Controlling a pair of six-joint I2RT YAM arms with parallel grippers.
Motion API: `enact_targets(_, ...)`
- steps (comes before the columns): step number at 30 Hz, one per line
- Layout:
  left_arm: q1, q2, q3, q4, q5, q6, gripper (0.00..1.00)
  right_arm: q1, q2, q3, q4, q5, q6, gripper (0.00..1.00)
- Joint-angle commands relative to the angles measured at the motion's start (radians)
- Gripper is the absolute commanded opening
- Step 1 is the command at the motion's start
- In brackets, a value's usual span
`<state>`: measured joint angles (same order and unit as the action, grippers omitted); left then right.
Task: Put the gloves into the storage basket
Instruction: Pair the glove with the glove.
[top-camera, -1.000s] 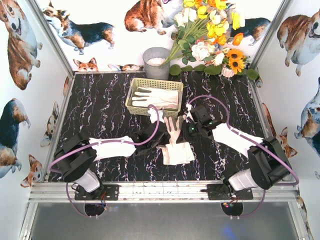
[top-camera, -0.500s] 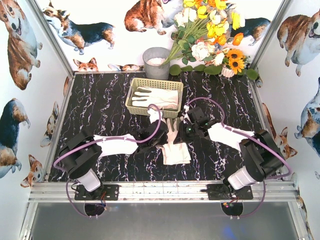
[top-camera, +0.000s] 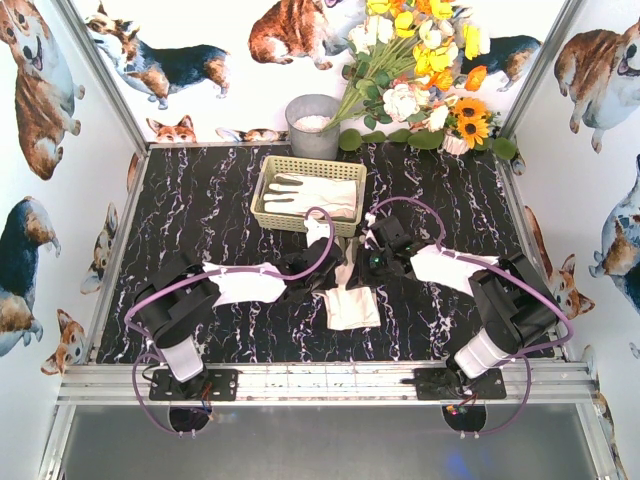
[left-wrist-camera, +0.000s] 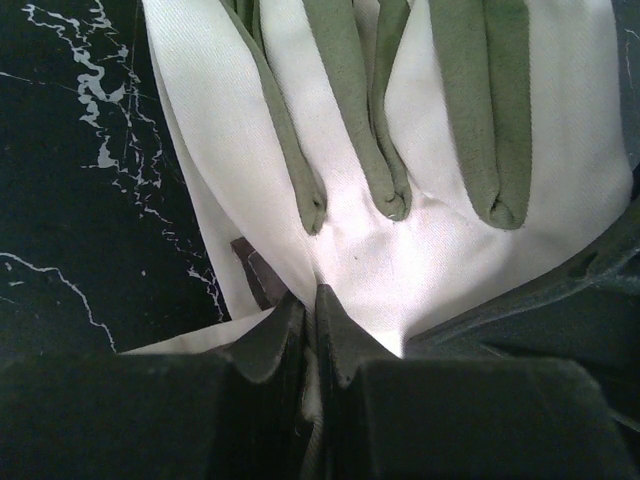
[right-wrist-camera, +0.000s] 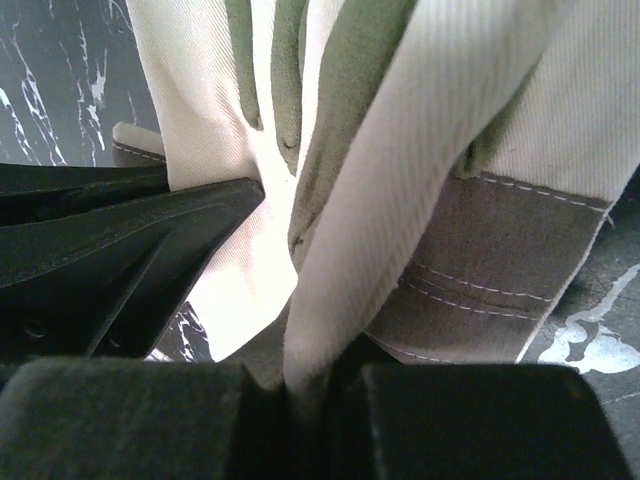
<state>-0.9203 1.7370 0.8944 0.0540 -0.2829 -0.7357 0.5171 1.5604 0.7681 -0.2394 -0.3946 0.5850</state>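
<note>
Black marble-effect tabletop (top-camera: 200, 210), walled by white panels (top-camera: 40, 90) printed with corgis; flower bunch (top-camera: 420, 70) and round grey pot (top-camera: 313, 122) stand at the far edge. Item one: storage basket (top-camera: 262, 205), pale lattice plastic, at the far centre of the table, with cream gloves (top-camera: 318, 192) lying flat inside; how many cannot be told. Item two: glove (top-camera: 350, 300), cream, on the table just on the near side of the basket, cuff toward the arm bases, finger end gathered between the two grippers; whether another lies under it cannot be told. Item three: left gripper (top-camera: 322, 248) at the glove's left side and right gripper (top-camera: 365, 243) at its right side, near each other. Overhead view gives the layout only; the jaws are too small to read there. Left wrist view supplies that arm's grip: jaws pressed together on a pinch of cream fabric below the finger roots, with olive-grey finger patches (left-wrist-camera: 345, 100) fanning away over the marble. Right wrist view supplies the other: jaws pressed together on an upright fold (right-wrist-camera: 400, 200) of cream twill. Behind the fold is a grey band across the hand, by the finger roots, with rows of pale stitching, a detail the left wrist view also shows in part.
</note>
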Motion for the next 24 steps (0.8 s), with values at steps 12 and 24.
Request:
enact_targets(12,0.037,0.028,0.004,-0.080,-0.082,0.046,0.00,0.003,0.033,0.021,0.005,0.000,-0.026,0.00)
enact_targets(24,0.043,0.090,0.003,-0.059,-0.033,0.067,0.00,0.003,-0.049,0.046,-0.107,0.049,-0.081,0.29)
